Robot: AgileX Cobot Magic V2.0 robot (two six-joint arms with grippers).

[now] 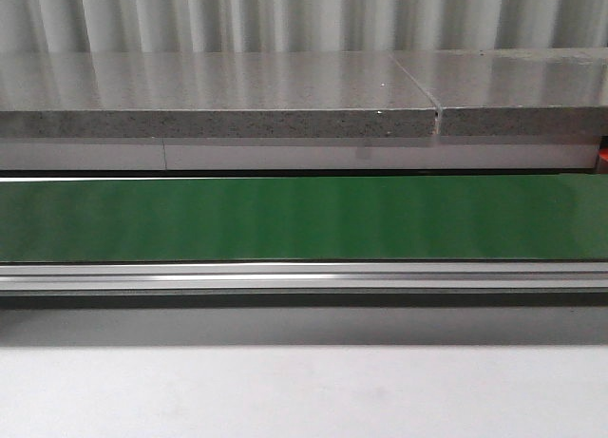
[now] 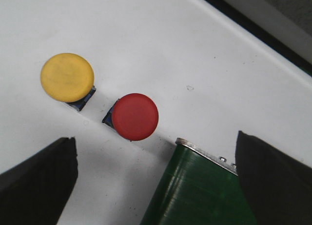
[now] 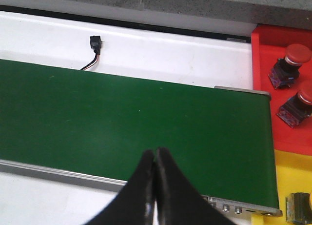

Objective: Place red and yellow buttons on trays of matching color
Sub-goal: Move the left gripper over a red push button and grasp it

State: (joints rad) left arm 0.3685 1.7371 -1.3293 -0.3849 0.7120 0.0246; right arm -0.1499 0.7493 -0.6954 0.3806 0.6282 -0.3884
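Our left claw hangs with fingers spread wide and nothing held; ahead of it on the white table sit the yellow button, then the red button. Both look rigid, light and glossy, so we would pinch the square base under the cap. Our right claw is pressed closed, hovering over the green belt; only its view shows the red tray and yellow tray.
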